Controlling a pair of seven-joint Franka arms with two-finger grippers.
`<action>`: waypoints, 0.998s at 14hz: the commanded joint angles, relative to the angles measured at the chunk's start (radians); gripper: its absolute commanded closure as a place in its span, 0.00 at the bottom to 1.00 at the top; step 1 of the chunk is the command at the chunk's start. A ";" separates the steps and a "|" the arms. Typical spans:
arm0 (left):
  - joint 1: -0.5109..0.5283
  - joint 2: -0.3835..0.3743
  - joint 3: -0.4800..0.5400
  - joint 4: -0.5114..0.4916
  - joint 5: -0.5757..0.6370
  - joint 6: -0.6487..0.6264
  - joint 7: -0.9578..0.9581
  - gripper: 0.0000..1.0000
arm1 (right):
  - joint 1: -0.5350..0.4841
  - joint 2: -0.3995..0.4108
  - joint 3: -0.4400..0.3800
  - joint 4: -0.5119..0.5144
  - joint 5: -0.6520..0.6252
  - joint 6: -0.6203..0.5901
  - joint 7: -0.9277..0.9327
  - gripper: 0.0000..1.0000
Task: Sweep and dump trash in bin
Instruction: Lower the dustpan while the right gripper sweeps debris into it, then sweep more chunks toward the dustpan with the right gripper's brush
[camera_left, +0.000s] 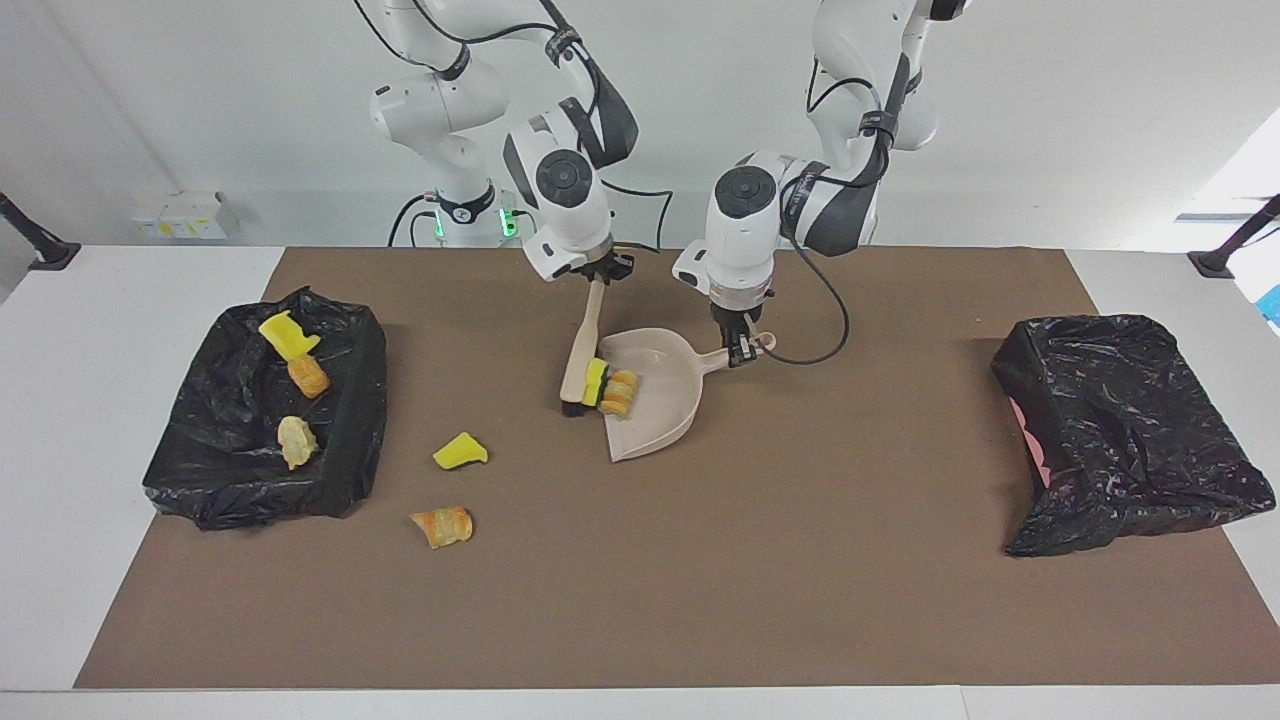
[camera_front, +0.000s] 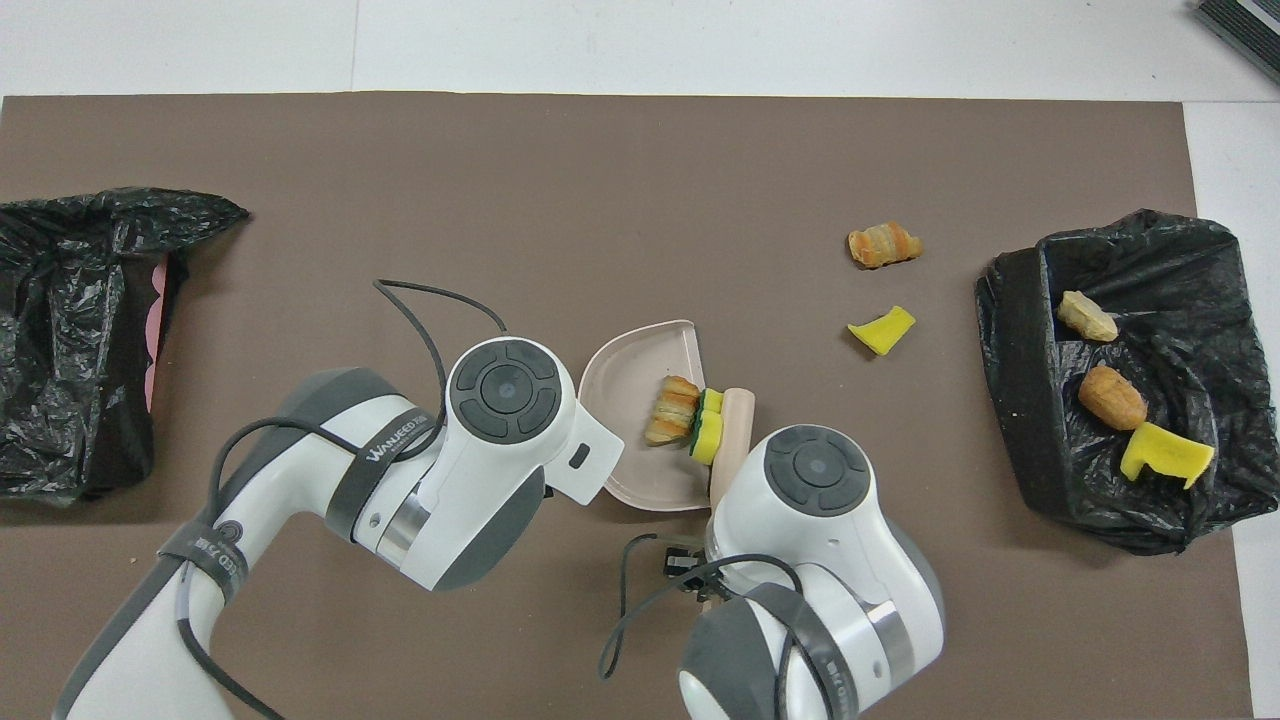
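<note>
My left gripper (camera_left: 742, 348) is shut on the handle of the beige dustpan (camera_left: 660, 400), which rests on the brown mat. My right gripper (camera_left: 600, 272) is shut on the beige brush (camera_left: 582, 345); its black bristles stand at the pan's mouth. A yellow chunk (camera_left: 596, 381) and a bread piece (camera_left: 620, 392) lie between the bristles and the pan, just inside its mouth. In the overhead view they lie on the pan (camera_front: 630, 375) beside the brush (camera_front: 738, 425). A loose yellow chunk (camera_left: 460, 452) and a bread piece (camera_left: 443, 526) lie on the mat toward the right arm's end.
A black-bagged bin (camera_left: 200, 470) at the right arm's end of the table holds a yellow chunk (camera_left: 288, 336) and two tan-orange lumps (camera_left: 309, 377). Another black bag (camera_left: 1130, 430) lies at the left arm's end. A cable loops in the air beside the left gripper.
</note>
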 joint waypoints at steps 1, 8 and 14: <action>-0.018 -0.026 0.011 -0.035 0.013 0.031 -0.028 1.00 | 0.036 0.016 0.002 0.082 0.015 -0.075 -0.037 1.00; -0.006 -0.019 0.011 -0.035 0.006 0.063 -0.026 1.00 | -0.039 0.064 -0.001 0.167 -0.206 -0.092 -0.217 1.00; 0.002 -0.017 0.012 -0.035 -0.064 0.067 -0.031 1.00 | -0.180 0.140 -0.006 0.262 -0.342 -0.123 -0.286 1.00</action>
